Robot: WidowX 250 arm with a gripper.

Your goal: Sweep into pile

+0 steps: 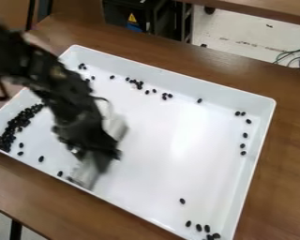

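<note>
Black gripper [99,151] noted low over the left part of the white tray [171,73], which is set on the brown table [293,154]. Its state cannot be told through the blur. A pale, flat sweeping tool [86,172] is seen beneath and beside it, near the tray's lower-left wall; it is judged to be carried, though no grip can be confirmed.

Main pile [16,125] of dark, bean-like pieces found along the left short wall, to the left of gripper and tool in the view. Tool's long axis slanted from upper right to lower left, roughly parallel to that wall and to the pile's band. By this, a push crosswise to the axis, leftward, would be called for. A few loose pieces [41,159] lie between tool and pile, and could be gathered so.

Strays [243,146] recorded along the far and right walls and by the bottom corner, well apart from the pile. Sweeping judged unfinished; small pieces might be slipped past at the tool's ends
</note>
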